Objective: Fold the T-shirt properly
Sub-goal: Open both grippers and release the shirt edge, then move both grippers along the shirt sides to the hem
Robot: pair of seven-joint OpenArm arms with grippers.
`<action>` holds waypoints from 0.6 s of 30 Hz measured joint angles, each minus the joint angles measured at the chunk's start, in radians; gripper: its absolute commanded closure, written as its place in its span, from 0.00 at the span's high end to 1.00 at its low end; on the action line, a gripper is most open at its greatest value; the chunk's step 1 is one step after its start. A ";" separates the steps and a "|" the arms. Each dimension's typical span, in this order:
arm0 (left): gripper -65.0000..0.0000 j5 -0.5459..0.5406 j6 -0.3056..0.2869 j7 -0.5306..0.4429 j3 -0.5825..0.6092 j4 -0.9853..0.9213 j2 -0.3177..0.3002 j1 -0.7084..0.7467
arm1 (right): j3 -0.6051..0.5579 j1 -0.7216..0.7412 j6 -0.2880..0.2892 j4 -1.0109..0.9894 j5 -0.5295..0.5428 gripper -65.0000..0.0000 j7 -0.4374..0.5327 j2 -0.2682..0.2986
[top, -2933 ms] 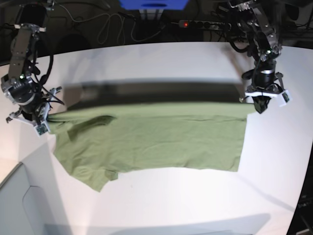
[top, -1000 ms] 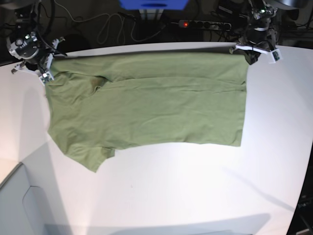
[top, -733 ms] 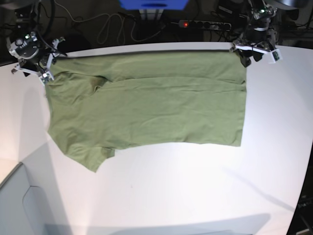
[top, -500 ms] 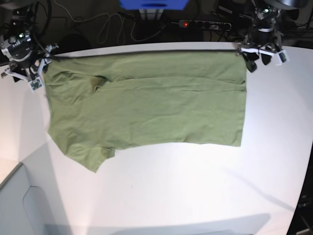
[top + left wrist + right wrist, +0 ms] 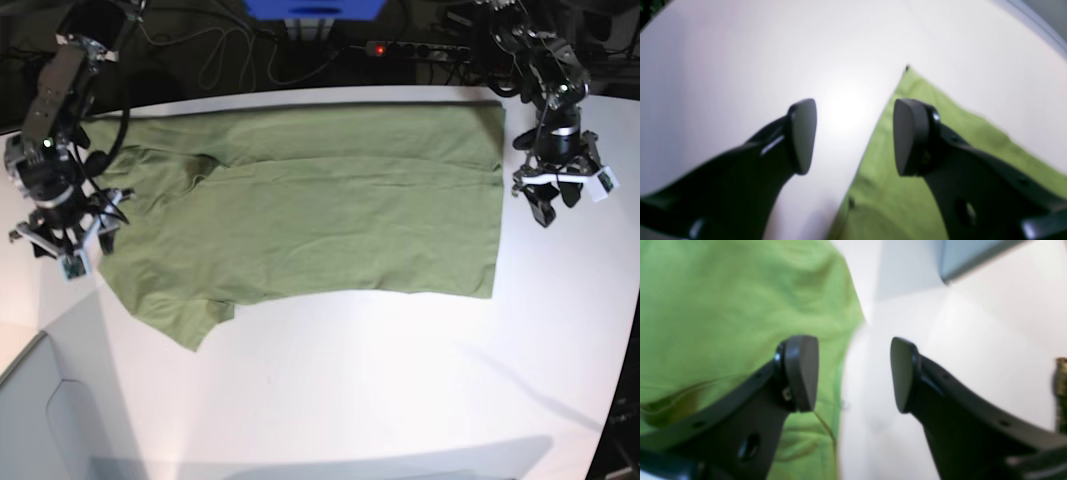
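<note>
Sage-green fabric is seen spread on the white table [image 5: 350, 400], the T-shirt [image 5: 320, 220] lying from near the left edge across toward the right, closer to the far edge than to the near one. At the left, the right hand [image 5: 75, 245] is seen with its fingers apart; in the right wrist view the shirt's border is shown between them, with creases and a small fold, details that can be made out in the base view too. A grey-blue block-like corner [image 5: 970, 256] is also caught there. At the right, the left hand [image 5: 557, 200] is held with fingers apart beside the shirt's side; by its wrist view, one finger is placed over the cloth and the other over bare table. Compared with the earlier base frame, both hands have been brought toward the near edge, while the shirt has been left lying nearly unchanged.
</note>
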 measured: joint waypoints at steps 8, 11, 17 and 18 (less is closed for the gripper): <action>0.54 0.002 0.003 0.012 0.003 -0.254 -0.016 -0.208 | -0.034 0.127 0.001 -0.173 -0.011 0.50 -0.006 -0.017; 0.54 0.006 0.011 0.003 0.045 -0.315 -0.064 -0.257 | -0.057 0.139 0.000 -0.187 -0.005 0.54 -0.001 -0.016; 0.54 0.002 0.010 -0.049 0.160 -0.515 -0.138 -0.389 | -0.062 0.140 0.000 -0.187 -0.010 0.61 -0.002 -0.015; 0.54 0.000 0.011 -0.067 0.183 -0.540 -0.153 -0.400 | -0.062 0.140 0.000 -0.187 -0.010 0.61 -0.002 -0.015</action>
